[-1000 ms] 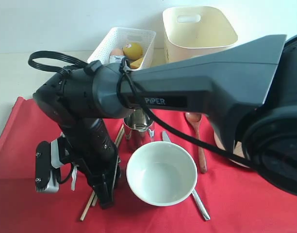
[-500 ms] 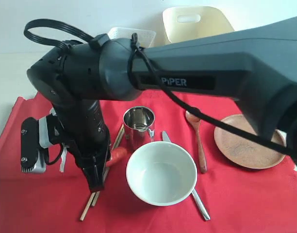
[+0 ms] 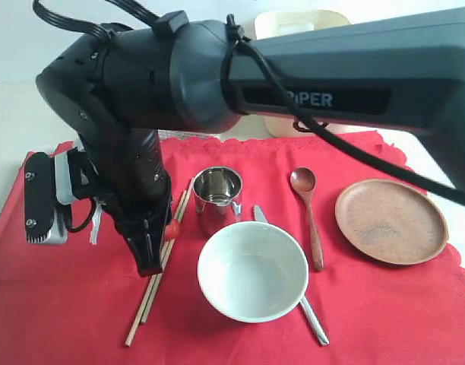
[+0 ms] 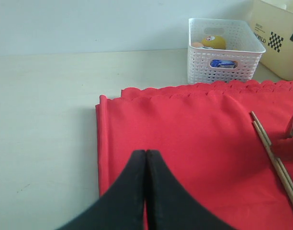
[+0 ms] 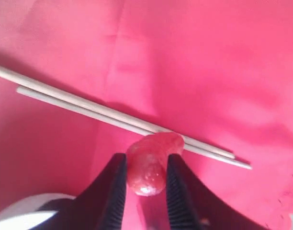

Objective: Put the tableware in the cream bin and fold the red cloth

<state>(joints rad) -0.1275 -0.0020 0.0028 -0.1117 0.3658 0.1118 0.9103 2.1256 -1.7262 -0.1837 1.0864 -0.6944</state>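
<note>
1. Count, tableware: 1 bowl (image 3: pixel 253 271), 1 steel cup (image 3: pixel 217 195), 2 chopsticks (image 3: pixel 151 293), 1 spoon (image 3: pixel 309 217), 1 knife (image 3: pixel 314 321), 1 plate (image 3: pixel 391 221).
2. Others: 1 red cloth (image 3: pixel 384 319), 1 cream bin (image 4: pixel 279 40), 1 white lattice basket (image 4: pixel 223 57), 1 small red sausage-like piece (image 3: pixel 172 227).
3. Cloth: bright red, scalloped far edge, spread over the pale bench (image 4: pixel 41 120). It is much bigger than the bin.
4. Bowl: pale greenish-white, empty, upright, at the front centre of the cloth.
5. Cup: shiny, upright, just behind the bowl.
6. Chopsticks: light wood, lying side by side, slanted, left of the cup.
7. Spoon: dark wood, between bowl and plate.
8. Knife: partly hidden by the bowl, one end showing on each side of it.
9. Plate: round, brown, empty, on the right of the cloth.
10. All tableware lies on the cloth, none in the bin. The bin stands past the cloth's far edge, beside the basket.
11. Right end effector (image 5: pixel 146 162): jaws narrowed onto the red piece, gripping both its sides, right by the chopsticks.
12. Left end effector (image 4: pixel 145 155): jaws fully together, holding nothing, over the cloth's left part.
</note>
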